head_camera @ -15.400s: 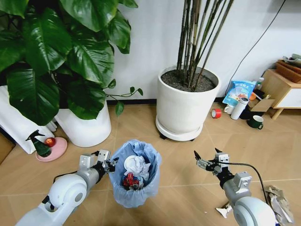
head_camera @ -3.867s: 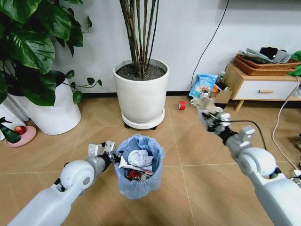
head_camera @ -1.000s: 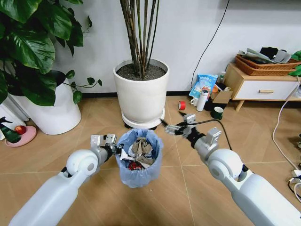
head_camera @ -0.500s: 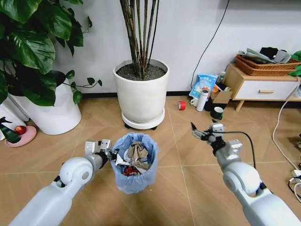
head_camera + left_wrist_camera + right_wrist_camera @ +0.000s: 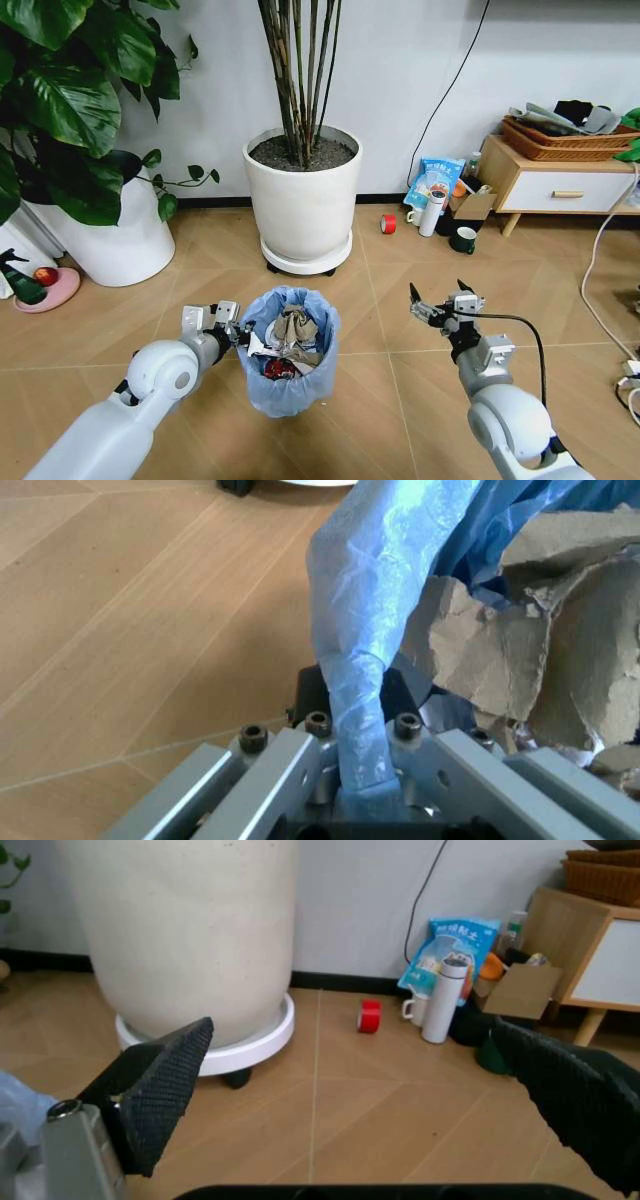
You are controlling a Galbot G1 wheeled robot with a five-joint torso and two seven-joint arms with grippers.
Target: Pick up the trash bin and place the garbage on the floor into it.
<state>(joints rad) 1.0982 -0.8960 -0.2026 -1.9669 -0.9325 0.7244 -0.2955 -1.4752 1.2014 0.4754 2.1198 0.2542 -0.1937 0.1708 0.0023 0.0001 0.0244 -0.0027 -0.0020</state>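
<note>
Your robot's two arms are smooth white shells with rounded ball-like joints and grey metal wrist sections. The left claw [image 5: 232, 330] has brushed aluminium finger bars fixed with dark hex screws around a black core. The right claw [image 5: 436, 300] carries black, finely textured pads [image 5: 160, 1091], and a thin black cable loops from its wrist.

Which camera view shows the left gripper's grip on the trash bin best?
The left wrist view: the left gripper is shut on the trash bin bag rim. The head view shows it small beside the bin.
</note>
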